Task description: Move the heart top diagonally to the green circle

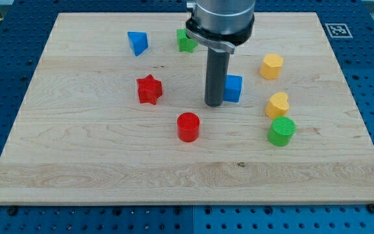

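The yellow heart (277, 104) lies at the view's right, just above and slightly left of the green circle (282, 131), close to it or touching it. My tip (213, 104) rests on the board at the left side of the blue cube (233, 88), close against it. The tip is well to the left of the heart, with the cube's lower right corner between them. The rod stands upright and hides a strip of board behind it.
A yellow hexagon (271, 65) sits above the heart. A red circle (188, 126) lies below and left of the tip. A red star (149, 89), a blue triangle (137, 43) and a green star (186, 41) lie further left and up on the wooden board (76, 162).
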